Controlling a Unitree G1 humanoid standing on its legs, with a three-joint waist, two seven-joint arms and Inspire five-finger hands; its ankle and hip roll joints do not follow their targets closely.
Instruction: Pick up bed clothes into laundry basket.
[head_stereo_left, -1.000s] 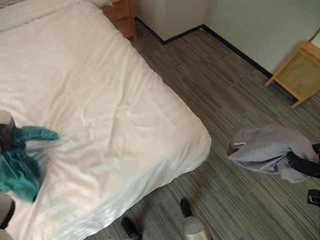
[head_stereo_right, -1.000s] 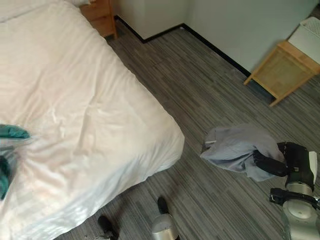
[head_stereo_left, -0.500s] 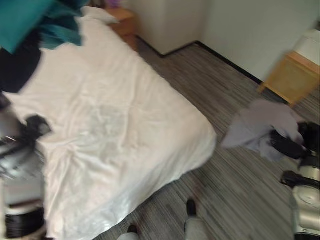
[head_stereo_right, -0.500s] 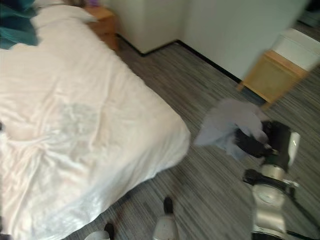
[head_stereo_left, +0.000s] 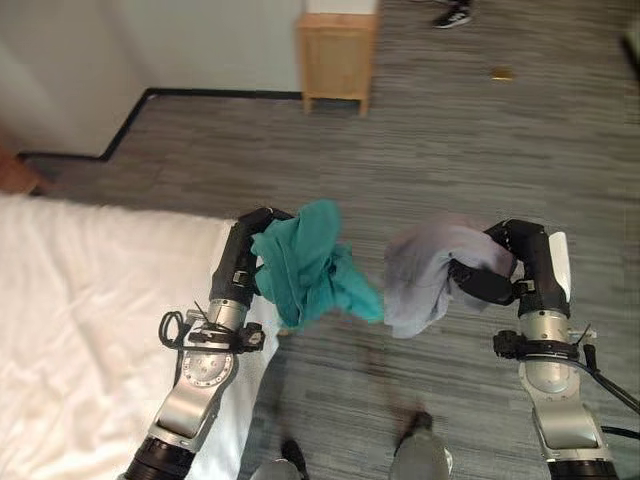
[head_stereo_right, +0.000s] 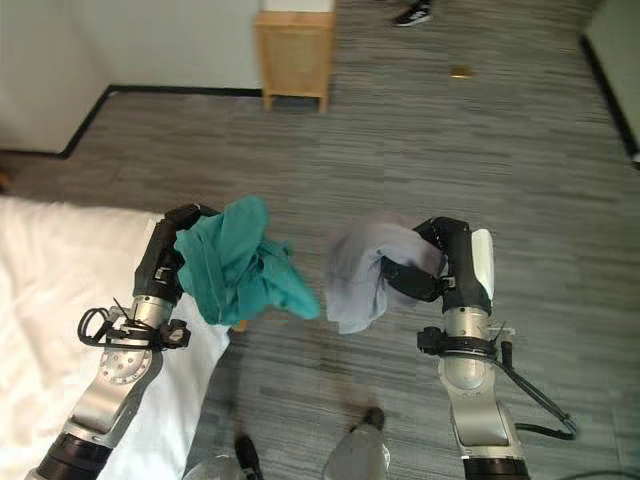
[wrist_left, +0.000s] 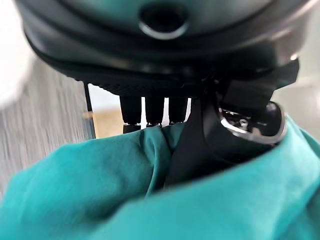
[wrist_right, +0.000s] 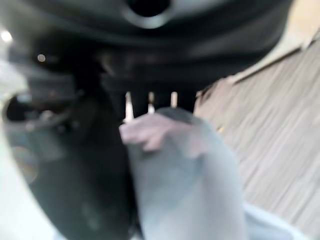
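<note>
At the lower left of the left eye view the white bed (head_stereo_left: 60, 330) runs off the frame, only its corner showing. Just above it, left of centre, the left hand (head_stereo_left: 250, 245) has its fingers curled tight round a teal garment (head_stereo_left: 305, 265), a crumpled, soft bunch that hangs down toward the centre, held up over the floor by the bed's edge. In the left wrist view the teal cloth is pressed between the thumb and fingers (wrist_left: 145, 110). Right of centre the right hand (head_stereo_left: 500, 275) is clamped on a pale grey garment (head_stereo_left: 425, 270), a loose drooping wad whose folds are blurred and hard to make out. The two bundles hang near each other, apart. No writing can be read. Farther off, a wooden cabinet (head_stereo_left: 336, 55) stands on the striped grey floor (head_stereo_left: 500, 150) at the upper middle against the wall, the white box on it cut off. A person's shoe (head_stereo_left: 452, 14) shows at the top edge.
</note>
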